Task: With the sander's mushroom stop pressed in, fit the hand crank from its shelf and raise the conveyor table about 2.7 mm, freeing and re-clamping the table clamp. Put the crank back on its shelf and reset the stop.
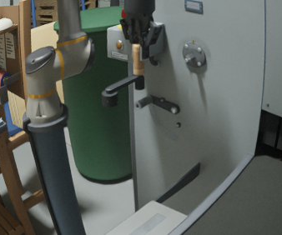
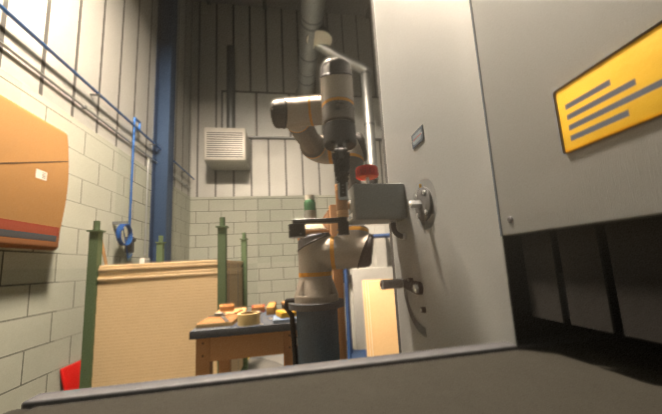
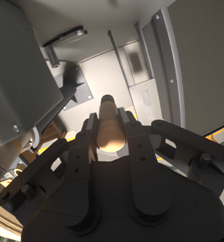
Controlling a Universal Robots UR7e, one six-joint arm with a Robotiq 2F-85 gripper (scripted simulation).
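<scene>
The hand crank (image 1: 122,87) hangs in the air just left of the sander's side panel, above the table clamp lever (image 1: 159,103). I hold it by its wooden grip (image 1: 138,59) (image 3: 109,127), gripper (image 1: 138,39) (image 2: 342,198) closed on the grip from above. The dark crank arm reaches left to its socket end (image 1: 108,98). The crank shaft hub (image 1: 194,55) sits on the panel to the right. The red mushroom stop (image 2: 366,172) tops the grey control box (image 2: 378,202) beside my wrist.
Behind stands a green drum (image 1: 99,108). My own arm column (image 1: 53,166) rises at left. A workbench with small parts (image 2: 243,319) lies further back. The conveyor table (image 1: 251,200) fills the lower right.
</scene>
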